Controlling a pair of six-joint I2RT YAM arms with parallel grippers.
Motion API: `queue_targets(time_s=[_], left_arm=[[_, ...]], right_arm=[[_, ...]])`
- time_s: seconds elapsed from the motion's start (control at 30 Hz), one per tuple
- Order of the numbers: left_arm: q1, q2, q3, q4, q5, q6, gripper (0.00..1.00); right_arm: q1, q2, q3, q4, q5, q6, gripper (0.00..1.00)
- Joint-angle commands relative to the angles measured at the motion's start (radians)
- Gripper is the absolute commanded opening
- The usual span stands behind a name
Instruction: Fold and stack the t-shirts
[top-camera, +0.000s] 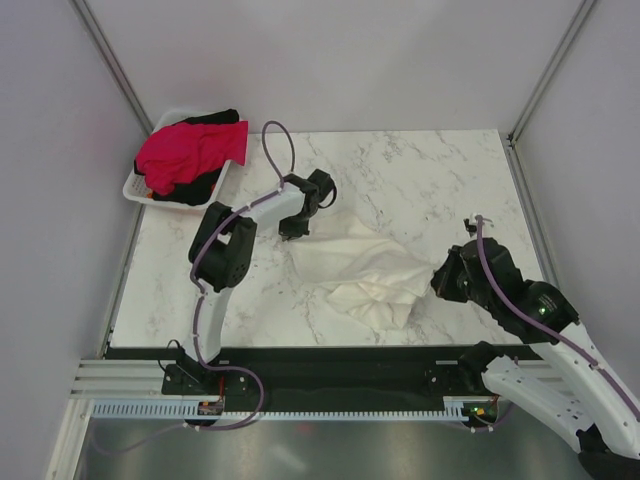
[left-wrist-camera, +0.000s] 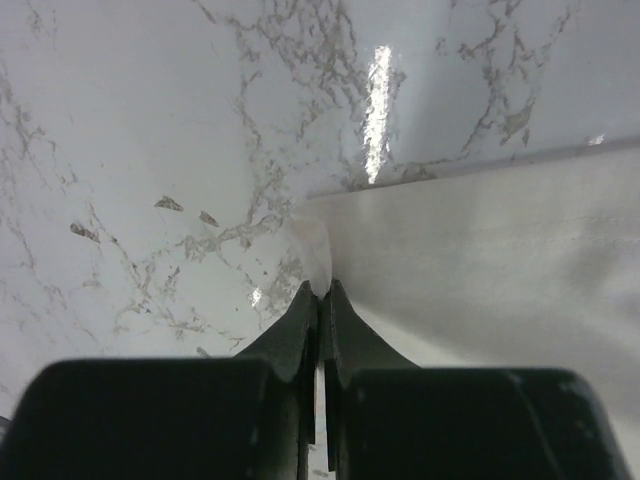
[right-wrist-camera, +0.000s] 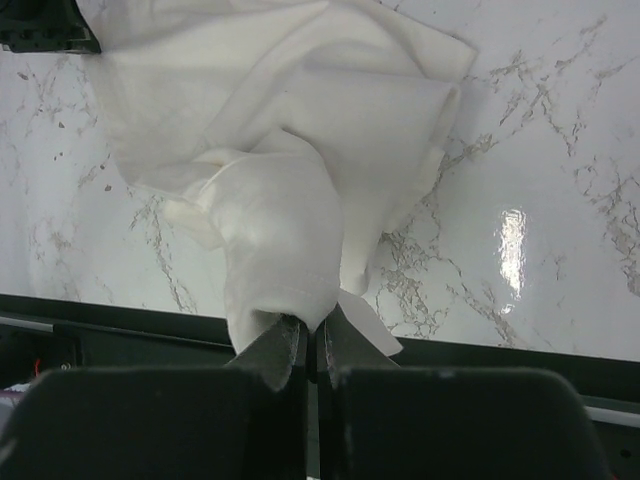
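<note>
A white t-shirt (top-camera: 365, 270) lies crumpled in the middle of the marble table. My left gripper (top-camera: 292, 228) is shut on its far-left corner (left-wrist-camera: 318, 262), pinched between the fingertips against the table. My right gripper (top-camera: 437, 282) is shut on a hemmed edge of the same white t-shirt (right-wrist-camera: 290, 230), which bunches up from the jaws. A red-pink t-shirt (top-camera: 190, 150) lies on top of a black t-shirt (top-camera: 205, 185) in the white basket (top-camera: 135, 188) at the far left.
The basket stands at the table's far-left corner against the wall. A black strip (top-camera: 330, 358) runs along the table's near edge, by the arm bases. Bare marble (top-camera: 430, 175) stretches to the far right.
</note>
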Motion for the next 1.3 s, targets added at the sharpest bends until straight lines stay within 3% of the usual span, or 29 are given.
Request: queue_targets(time_s=[0.0,0.27,0.6,0.73,1.0,1.27], left_arm=[[0.007,-0.119,-0.001,-0.049,-0.068,-0.028,0.02],[0.008,-0.444,0.105,-0.224,-0.125,-0.009,0.02],[0.008,-0.791,0.379,-0.389,-0.128,-0.031,0.02],[0.008,-0.912,0.432,-0.299,-0.008,0.069,0.02],[0.008,-1.103,0.521,-0.143,0.246,0.182,0.02],[0.014,-1.204,0.631,0.011,0.443,0.268,0.02]], right_arm=[[0.000,0.029,0.042,-0.010,0.024,-0.007,0.00],[0.001,0.161,0.267,-0.108,0.168,-0.079,0.00],[0.001,0.248,0.766,-0.162,0.380,-0.254,0.00],[0.001,0.203,0.893,-0.107,0.385,-0.317,0.00],[0.001,-0.012,0.924,0.174,0.117,-0.489,0.00],[0.001,0.006,1.210,0.183,0.095,-0.596,0.00]])
